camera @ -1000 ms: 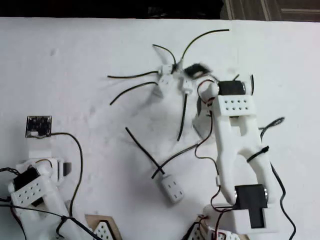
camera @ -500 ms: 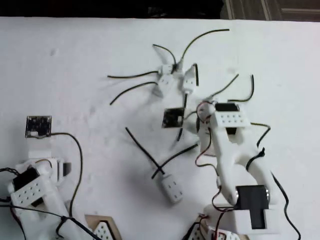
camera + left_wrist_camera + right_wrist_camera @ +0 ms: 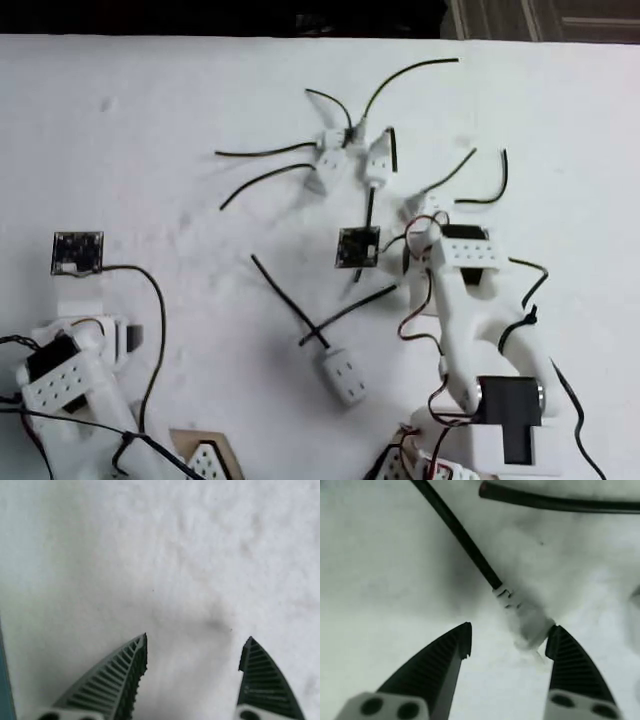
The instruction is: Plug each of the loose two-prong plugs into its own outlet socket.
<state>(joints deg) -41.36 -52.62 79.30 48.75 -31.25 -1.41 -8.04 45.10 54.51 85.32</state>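
You were at the grasping step: your right gripper [image 3: 511,628], jaws apart, hung over the small white plastic two-prong plug [image 3: 529,624], which next probably needed centring before closing.

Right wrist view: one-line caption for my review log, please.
Right gripper open over the white table, a white plug on its black cable lying close to one fingertip.

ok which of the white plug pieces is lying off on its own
The socket block, holes facing up, with a black cable trailing off it. The other white pieces lie clustered farther across the table.
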